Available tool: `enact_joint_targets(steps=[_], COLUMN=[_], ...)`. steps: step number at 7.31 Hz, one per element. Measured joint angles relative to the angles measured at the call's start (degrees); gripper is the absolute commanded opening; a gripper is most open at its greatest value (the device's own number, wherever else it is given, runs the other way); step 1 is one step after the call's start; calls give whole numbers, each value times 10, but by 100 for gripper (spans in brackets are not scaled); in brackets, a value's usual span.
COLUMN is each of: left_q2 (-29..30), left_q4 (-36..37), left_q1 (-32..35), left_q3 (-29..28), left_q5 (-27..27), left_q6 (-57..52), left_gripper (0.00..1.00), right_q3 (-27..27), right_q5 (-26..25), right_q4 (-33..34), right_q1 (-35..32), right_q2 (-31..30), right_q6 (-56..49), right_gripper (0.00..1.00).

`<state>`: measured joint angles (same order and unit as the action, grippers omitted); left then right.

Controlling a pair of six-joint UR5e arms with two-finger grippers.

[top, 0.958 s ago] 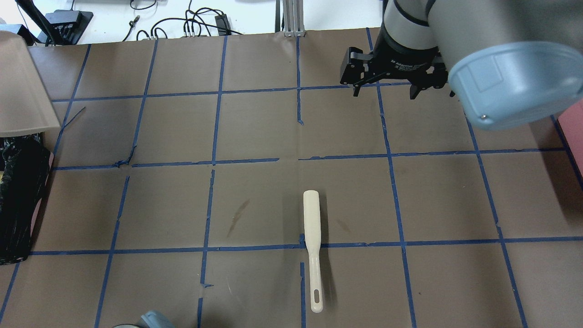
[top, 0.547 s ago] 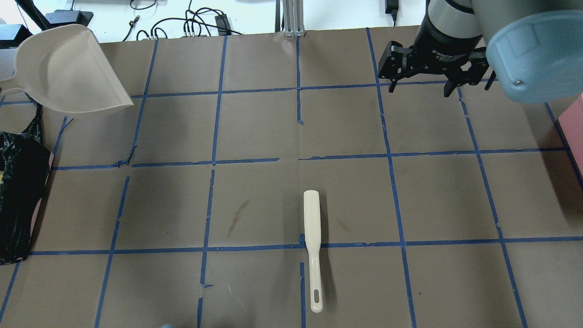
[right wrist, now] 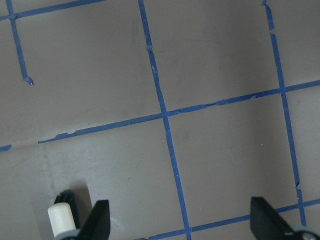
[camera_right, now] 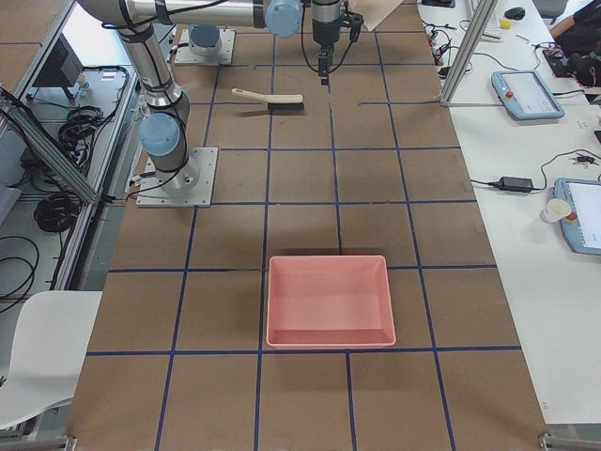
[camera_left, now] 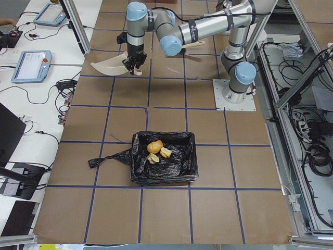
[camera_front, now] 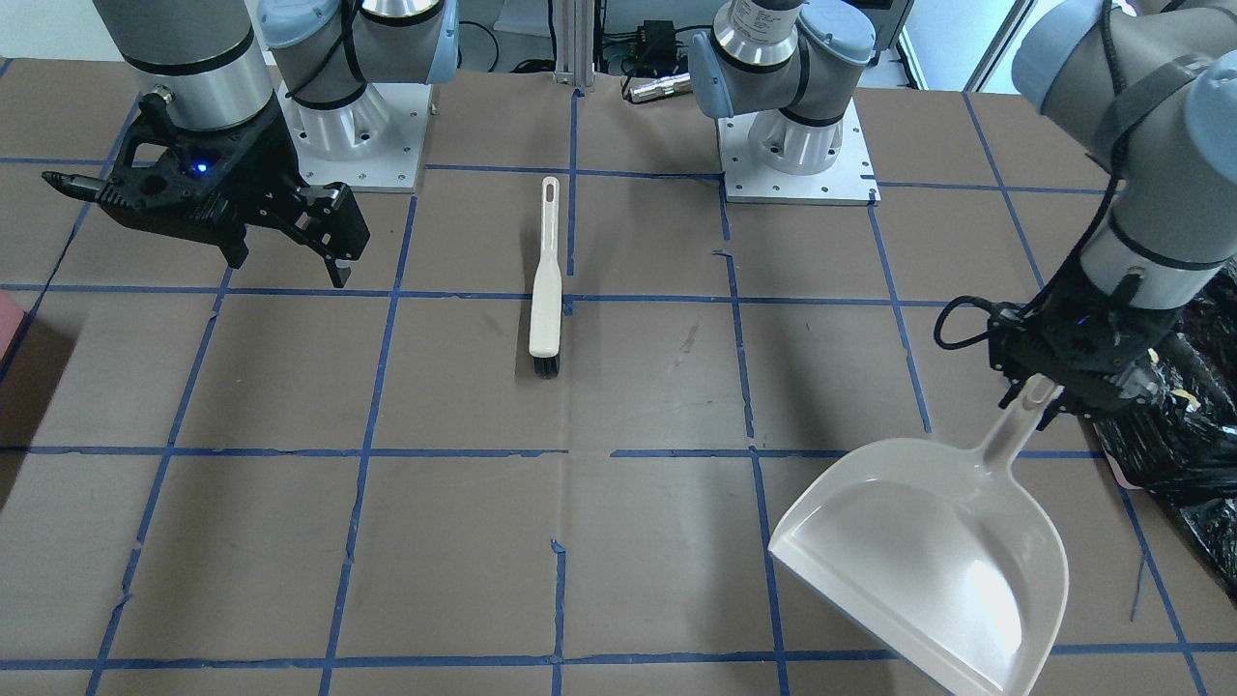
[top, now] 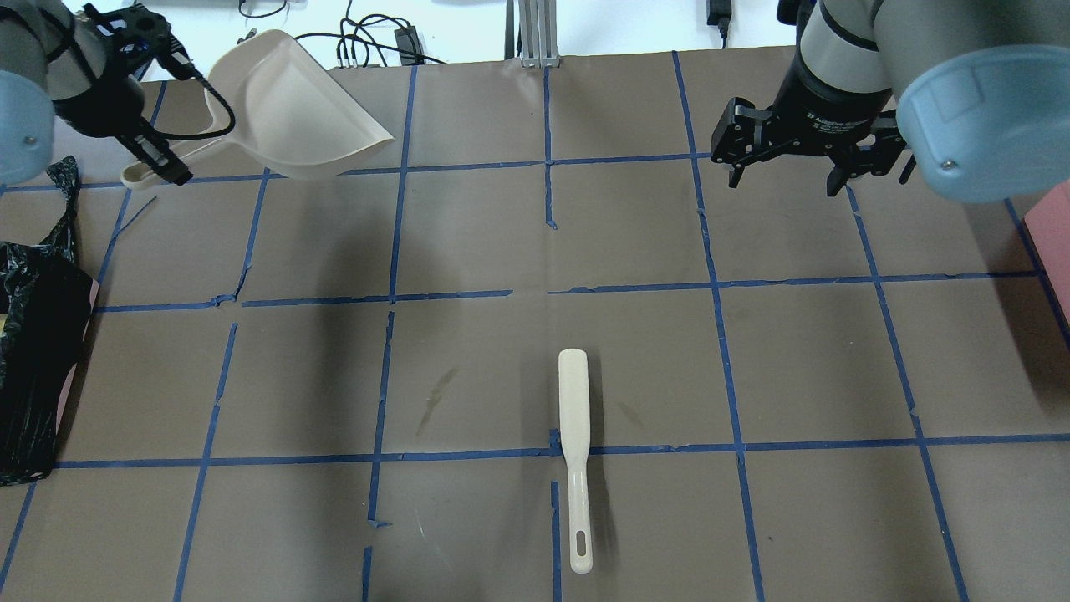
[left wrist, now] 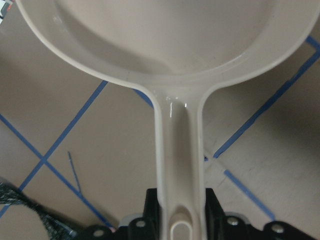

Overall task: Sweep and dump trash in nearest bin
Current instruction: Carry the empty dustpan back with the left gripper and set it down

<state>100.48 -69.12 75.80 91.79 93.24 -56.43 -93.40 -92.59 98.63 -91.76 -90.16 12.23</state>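
The trash, a golden-brown roll (camera_left: 154,147) and two pale-yellow chunks (camera_left: 165,152), lies inside the bin (camera_left: 139,172), which is lined with a black bag; the bin (top: 33,359) sits at the table's left edge. My left gripper (top: 152,160) (camera_front: 1049,391) is shut on the handle (left wrist: 180,165) of a beige dustpan (top: 292,109) (camera_front: 928,551). It holds the pan empty above the table's far left, away from the bin. My right gripper (top: 783,184) (camera_front: 287,269) hangs open and empty over the right side.
A cream brush (top: 573,435) (camera_front: 546,290) lies on the table near the robot's side of the middle, its bristle end showing by my right gripper (right wrist: 62,210). A pink tray (camera_right: 329,340) (top: 1055,226) stands at the right edge. Cables lie beyond the far edge.
The dustpan has swung away from the bin at the left edge, rightward and farther over the table, and my left gripper has come into view. My right arm moved right, then nearly stopped.
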Motion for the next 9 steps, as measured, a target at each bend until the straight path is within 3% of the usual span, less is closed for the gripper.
enact_joint_targets(steps=[5,9], left_q2=[87,130], left_q4=[98,127], left_q1=[175,240], left_q3=[9,13], left_q5=[-11,-81], left_q6=[373,578], left_gripper=[7,7], right_q3=[-2,-28], right_q5=[-1,1], right_q4=[6,12], right_q1=[-1,2], right_q2=[0,-4], right_q6=[-5,-91], right_gripper=[100,100])
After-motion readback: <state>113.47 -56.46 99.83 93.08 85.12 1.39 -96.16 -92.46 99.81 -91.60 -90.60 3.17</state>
